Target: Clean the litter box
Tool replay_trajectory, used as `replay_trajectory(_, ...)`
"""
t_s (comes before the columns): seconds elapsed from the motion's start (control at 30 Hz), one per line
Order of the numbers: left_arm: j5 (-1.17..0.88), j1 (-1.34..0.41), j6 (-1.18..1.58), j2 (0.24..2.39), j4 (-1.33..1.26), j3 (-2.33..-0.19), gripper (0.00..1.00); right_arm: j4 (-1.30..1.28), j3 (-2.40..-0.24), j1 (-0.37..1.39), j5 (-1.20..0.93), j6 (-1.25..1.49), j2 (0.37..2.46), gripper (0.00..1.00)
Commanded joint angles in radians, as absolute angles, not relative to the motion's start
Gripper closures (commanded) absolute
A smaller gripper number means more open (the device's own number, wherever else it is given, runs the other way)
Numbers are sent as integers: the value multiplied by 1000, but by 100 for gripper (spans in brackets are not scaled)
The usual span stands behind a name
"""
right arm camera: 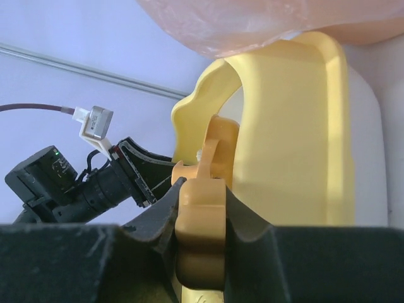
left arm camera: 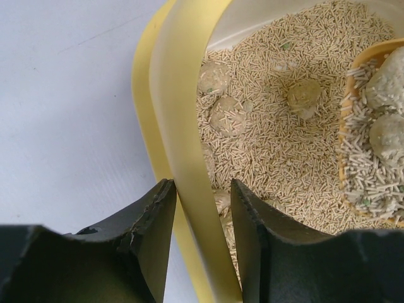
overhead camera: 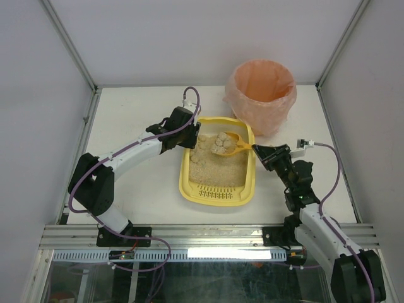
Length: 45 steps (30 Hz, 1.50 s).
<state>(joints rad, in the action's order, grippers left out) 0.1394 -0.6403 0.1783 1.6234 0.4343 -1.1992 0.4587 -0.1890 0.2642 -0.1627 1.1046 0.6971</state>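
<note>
left gripper (left arm camera: pixel 201 186) straddles the litter box (left arm camera: pixel 169 95) wall, seemingly clamped; right gripper (right arm camera: pixel 202 188) grips the scoop (right arm camera: pixel 201 243), loaded with clumps (overhead camera: pixel 221 144).

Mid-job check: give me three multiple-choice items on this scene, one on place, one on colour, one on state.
1. Lining the bin is a bag coloured: A blue; B pink-orange; C black.
2. The head of the scoop is: A over the litter box; B over the bin; C on the table.
3. The scoop is: A empty; B carrying clumps; C lying unheld.
Answers: B, the bag looks pink-orange; A, it hangs above the litter; B, clumps sit in it, the right gripper clamping its handle.
</note>
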Motion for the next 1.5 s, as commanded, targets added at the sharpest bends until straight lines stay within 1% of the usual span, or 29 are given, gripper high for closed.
replay_trajectory(0.0, 183, -626, 146, 1628, 463, -1221, 60, 776, -153, 236, -325, 1293, 755, 100)
replay_trajectory(0.07, 184, -625, 144, 1628, 465, -1221, 60, 816, -118, 177, -345, 1344, 751, 100)
replay_trajectory(0.13, 189, -626, 145, 1621, 466, -1217, 60, 768, -102, 131, -330, 1360, 721, 100)
replay_trajectory(0.2, 189, -625, 145, 1618, 465, -1215, 59, 752, -141, 135, -381, 1330, 736, 100)
replay_trajectory(0.27, 185, -625, 145, 1620, 466, -1220, 59, 811, -148, 121, -444, 1330, 755, 100)
replay_trajectory(0.37, 184, -625, 145, 1623, 468, -1225, 59, 748, -98, 59, -408, 1381, 696, 100)
replay_trajectory(0.47, 187, -625, 146, 1622, 468, -1219, 59, 822, -114, 94, -465, 1369, 729, 100)
replay_trajectory(0.53, 181, -626, 146, 1628, 469, -1227, 59, 843, -95, 39, -484, 1391, 727, 100)
replay_trajectory(0.6, 182, -625, 145, 1629, 472, -1225, 59, 792, -73, 7, -447, 1420, 696, 100)
replay_trajectory(0.7, 190, -626, 146, 1624, 471, -1219, 59, 863, -127, 67, -513, 1371, 743, 100)
replay_trajectory(0.77, 182, -625, 145, 1630, 470, -1228, 59, 867, -112, 23, -529, 1388, 747, 100)
replay_trajectory(0.83, 182, -626, 145, 1633, 472, -1228, 59, 819, -77, -18, -483, 1426, 714, 100)
replay_trajectory(0.93, 190, -626, 146, 1628, 472, -1219, 59, 877, -131, 56, -540, 1364, 759, 100)
replay_trajectory(0.97, 187, -625, 146, 1630, 472, -1224, 59, 895, -128, 52, -555, 1368, 770, 100)
replay_trajectory(1.07, 186, -626, 147, 1633, 472, -1228, 58, 822, -77, -28, -499, 1418, 724, 100)
replay_trajectory(1.17, 193, -626, 146, 1628, 472, -1219, 58, 855, -140, 50, -563, 1343, 762, 100)
replay_trajectory(1.23, 190, -626, 146, 1630, 473, -1228, 57, 850, -122, 7, -555, 1355, 747, 100)
replay_trajectory(1.3, 188, -625, 146, 1631, 475, -1228, 57, 779, -83, -43, -500, 1396, 694, 100)
replay_trajectory(1.4, 199, -626, 147, 1628, 474, -1219, 57, 817, -153, 43, -573, 1305, 734, 100)
replay_trajectory(1.47, 195, -625, 149, 1631, 475, -1228, 56, 795, -156, 13, -580, 1311, 733, 100)
